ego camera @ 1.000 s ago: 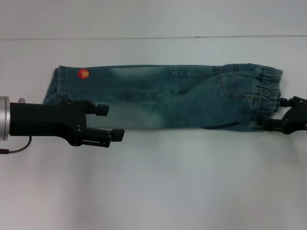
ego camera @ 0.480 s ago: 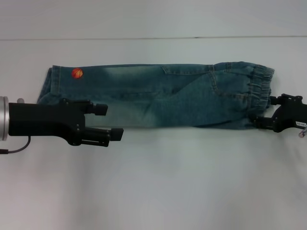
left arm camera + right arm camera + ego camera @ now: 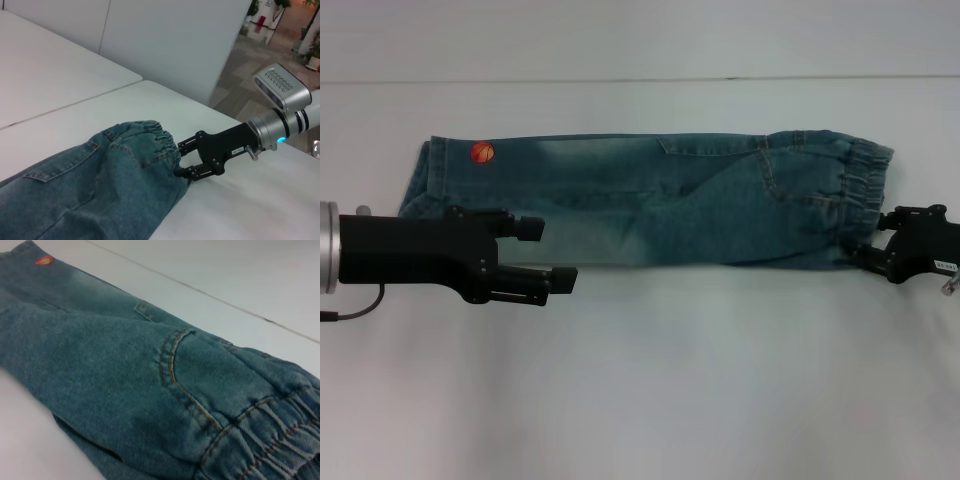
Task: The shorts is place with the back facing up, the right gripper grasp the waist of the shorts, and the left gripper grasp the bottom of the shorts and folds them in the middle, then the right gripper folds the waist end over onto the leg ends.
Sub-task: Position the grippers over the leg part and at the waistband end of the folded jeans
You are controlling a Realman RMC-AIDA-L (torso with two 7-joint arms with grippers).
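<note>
The shorts (image 3: 650, 200) are laid flat on the tabletop (image 3: 720, 380); the right end effector (image 3: 868, 240) is placed at their waist, the left end effector (image 3: 558, 255) over their leg end.

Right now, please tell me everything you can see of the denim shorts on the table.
The denim shorts are faded blue-green jean cloth with orange stitching, a curved pocket seam and a small orange round patch near the leg end. They lie flat, folded lengthwise into a long band across the white table. The gathered elastic waist points to the robot's right, where the right gripper has its fingers at the waist's near corner. The left gripper, fingers open, hovers over the near edge by the leg end.
</note>
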